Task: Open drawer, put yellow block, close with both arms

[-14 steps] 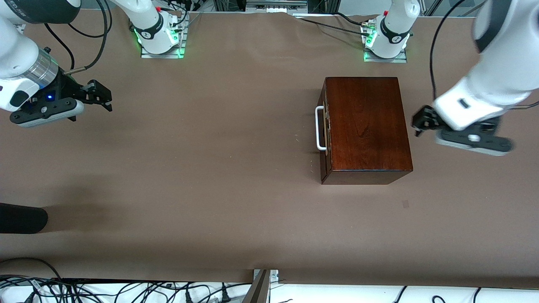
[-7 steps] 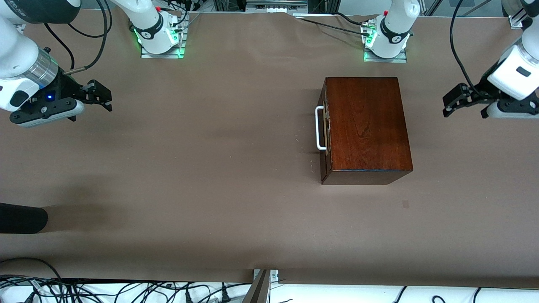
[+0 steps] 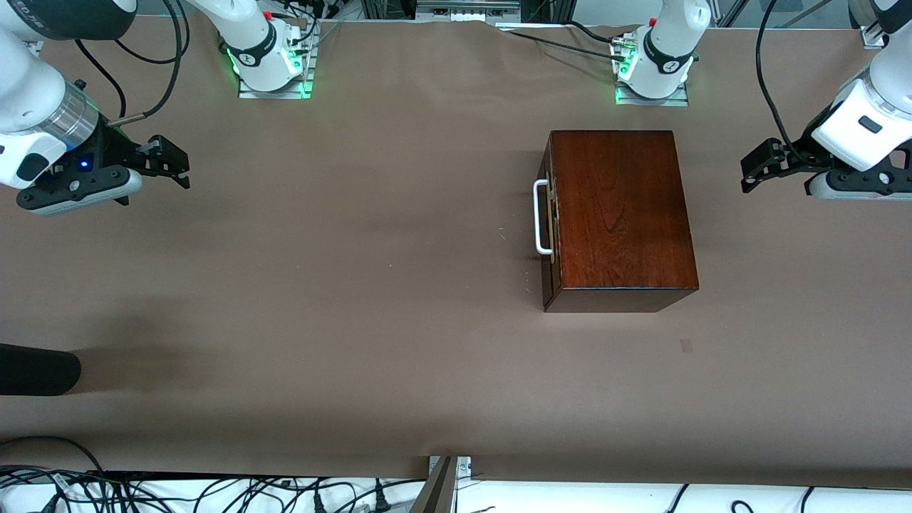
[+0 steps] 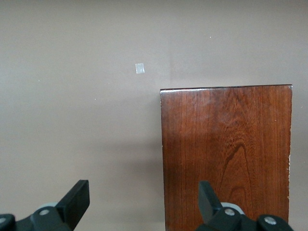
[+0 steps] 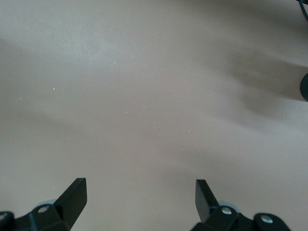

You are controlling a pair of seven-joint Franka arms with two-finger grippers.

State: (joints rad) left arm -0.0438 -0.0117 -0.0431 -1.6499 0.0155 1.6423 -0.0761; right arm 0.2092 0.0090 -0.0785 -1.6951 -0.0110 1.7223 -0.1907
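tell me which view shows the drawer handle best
The front view: the white handle shows whole on the drawer front. The left wrist view shows only the box's top, no handle; the right wrist view shows bare table.

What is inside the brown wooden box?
You can't see inside. The drawer is shut in the wooden box, with only its white handle showing. No yellow block is visible anywhere.

A: The box (image 3: 620,214) looks like dark wood, glossy, its grain plain to see.
B: And its handle (image 3: 541,217) is smooth and white. The surface (image 3: 356,285) wears a matt brown covering, faintly creased.
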